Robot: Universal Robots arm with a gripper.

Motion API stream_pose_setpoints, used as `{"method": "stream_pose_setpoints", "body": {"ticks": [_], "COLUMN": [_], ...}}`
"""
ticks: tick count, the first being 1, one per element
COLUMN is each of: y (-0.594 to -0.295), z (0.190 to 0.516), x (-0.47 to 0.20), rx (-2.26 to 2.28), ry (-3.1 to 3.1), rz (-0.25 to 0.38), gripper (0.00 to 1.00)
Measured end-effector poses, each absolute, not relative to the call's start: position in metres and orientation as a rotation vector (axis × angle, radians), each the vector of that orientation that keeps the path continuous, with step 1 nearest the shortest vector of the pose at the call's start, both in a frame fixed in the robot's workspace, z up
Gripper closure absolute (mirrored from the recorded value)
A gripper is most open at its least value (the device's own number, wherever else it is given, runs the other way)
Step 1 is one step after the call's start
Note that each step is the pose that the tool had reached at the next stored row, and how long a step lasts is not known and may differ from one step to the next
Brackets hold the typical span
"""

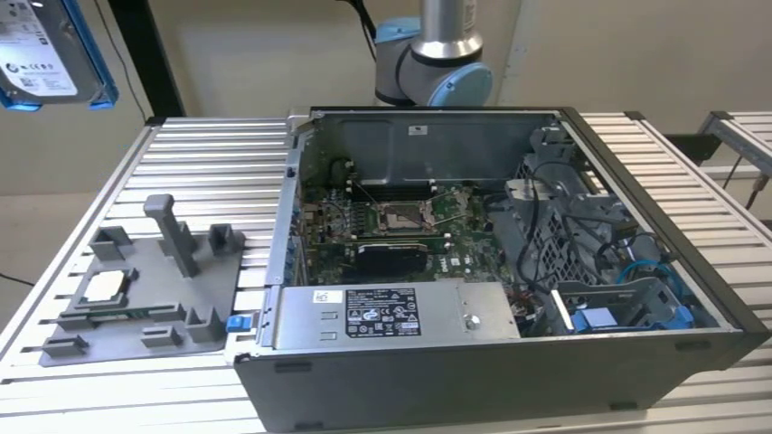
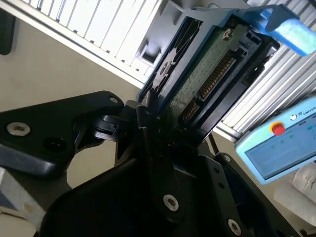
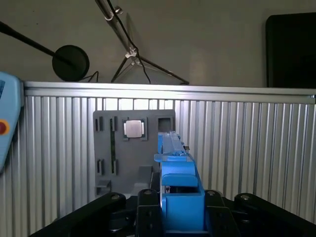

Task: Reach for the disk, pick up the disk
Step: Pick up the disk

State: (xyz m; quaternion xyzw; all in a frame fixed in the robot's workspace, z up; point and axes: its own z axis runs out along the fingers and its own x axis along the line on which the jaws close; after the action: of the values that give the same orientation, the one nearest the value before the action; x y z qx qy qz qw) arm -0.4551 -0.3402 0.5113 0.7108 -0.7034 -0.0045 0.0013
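**Disk held high in the gripper**

I am seeing the disk (image 1: pixel 49 50) hanging high at the exterior view's left, well above the slatted table (image 1: pixel 181 145). Its label side is facing the camera and the blue frame is running along its edges. Below it, the grey fixture plate (image 1: pixel 145 307) is lying on the table and carrying the small square chip (image 1: pixel 103 285). Further to the exterior view's right, the open computer case (image 1: pixel 483 271) is standing, with the arm's base (image 1: pixel 435 63) rising behind it.

In both wrist views the gripper (image 3: pixel 180 202) is holding the disk. The black jaws are standing closed against its two faces, only as wide as the drive is thick. In the second wrist view the contact area is dark, so the jaws are probably pressing near the edge of the green circuit board (image 2: pixel 207 79). A pale blue teach pendant (image 2: pixel 276 143) is showing beside the table's edge.
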Motion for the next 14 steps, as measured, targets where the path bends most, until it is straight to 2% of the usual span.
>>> {"method": "stream_pose_setpoints", "body": {"ticks": [14], "y": [-0.343], "z": [0.511], "x": [-0.417], "rx": [2.238], "ry": [-2.206], "rz": [-0.019], "gripper": [1.0]}}
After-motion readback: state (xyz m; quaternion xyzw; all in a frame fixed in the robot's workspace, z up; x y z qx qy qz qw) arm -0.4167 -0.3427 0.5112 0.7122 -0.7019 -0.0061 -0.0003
